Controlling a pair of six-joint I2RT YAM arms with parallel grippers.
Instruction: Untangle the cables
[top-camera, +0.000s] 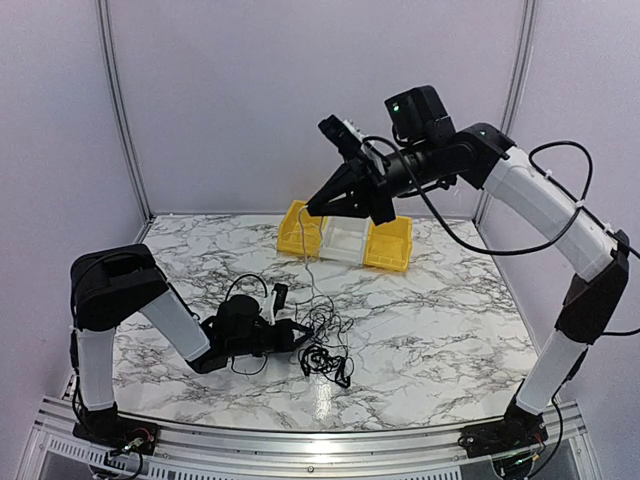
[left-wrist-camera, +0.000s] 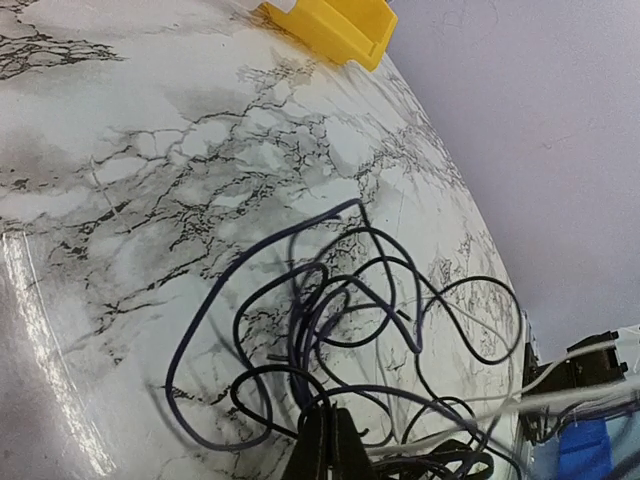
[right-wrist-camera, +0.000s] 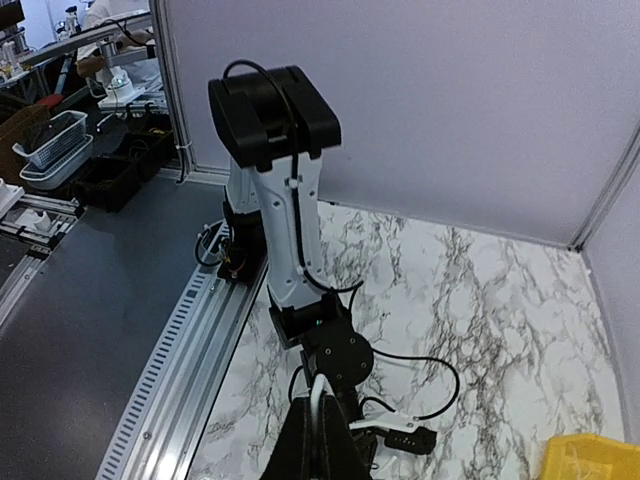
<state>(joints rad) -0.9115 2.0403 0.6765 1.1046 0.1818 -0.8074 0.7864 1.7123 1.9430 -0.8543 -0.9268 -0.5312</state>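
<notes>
The cables (top-camera: 326, 352) lie in a loose dark knot on the marble table, just right of my left gripper (top-camera: 300, 338). In the left wrist view black and purplish loops (left-wrist-camera: 330, 310) spread in front of my left gripper (left-wrist-camera: 335, 425). Its jaws are pressed together where a black strand (left-wrist-camera: 262, 370) runs in at their tips. My right gripper (top-camera: 313, 208) hangs high above the back of the table. It is shut on the whitish cable (top-camera: 306, 255), which drops in a thin line to the knot. In the right wrist view that cable (right-wrist-camera: 318, 388) curves out of the shut right gripper (right-wrist-camera: 322, 408).
Two yellow bins (top-camera: 300, 228) (top-camera: 392, 245) with a white bin (top-camera: 345, 240) between them stand at the back of the table. The left arm (right-wrist-camera: 275, 200) stretches low across the near left. A metal rail (top-camera: 300, 440) runs along the front edge.
</notes>
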